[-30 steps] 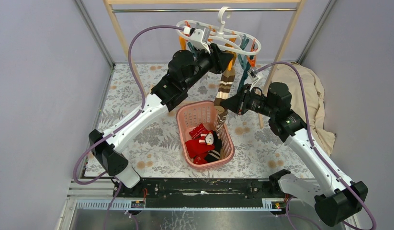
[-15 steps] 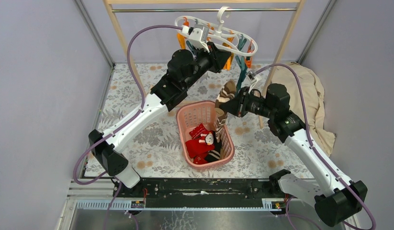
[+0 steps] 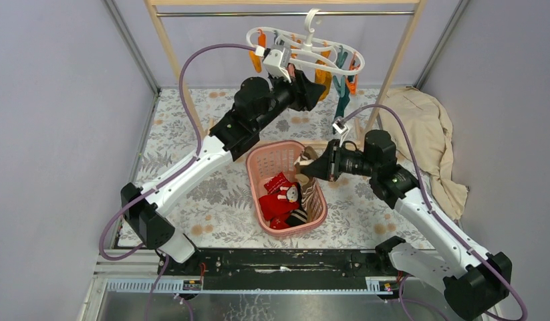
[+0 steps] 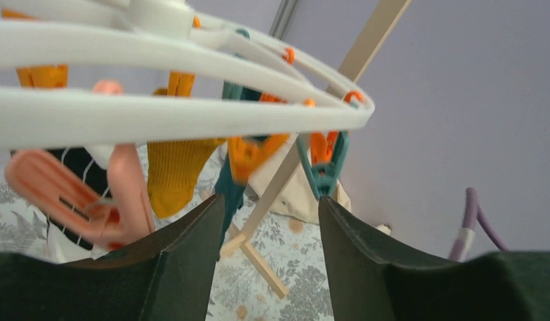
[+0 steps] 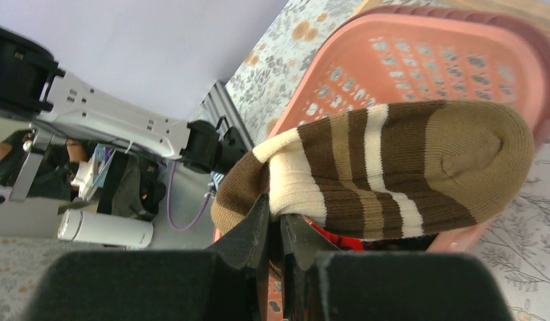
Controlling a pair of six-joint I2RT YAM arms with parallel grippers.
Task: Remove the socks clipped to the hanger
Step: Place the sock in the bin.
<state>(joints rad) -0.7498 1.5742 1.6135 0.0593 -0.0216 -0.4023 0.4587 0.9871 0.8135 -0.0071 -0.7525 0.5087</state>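
Note:
The white oval hanger [image 3: 329,48] hangs from the rack's rod, and its rings [image 4: 192,110] fill the top of the left wrist view. A mustard sock [image 4: 175,170], a dark teal sock [image 4: 226,190] and a black sock [image 4: 75,167] hang from its clips. My left gripper [image 3: 312,85] sits just under the hanger, open, with nothing between its fingers [image 4: 185,267]. My right gripper [image 3: 304,169] is shut on the brown-and-white striped sock [image 5: 392,167]. That sock hangs free of the hanger over the pink basket [image 3: 254,179].
A red patterned sock [image 3: 275,200] and dark socks lie in the basket [image 5: 419,40]. The tall wooden rack [image 3: 170,50] frames the back, with its right leg [image 4: 285,174] beside the hanger. A beige cloth [image 3: 432,134] lies at the right on the floral mat.
The striped sock came off its clip, and my right gripper carried it down and toward the front over the basket. My left gripper closed, then opened again under the hanger, which swung.

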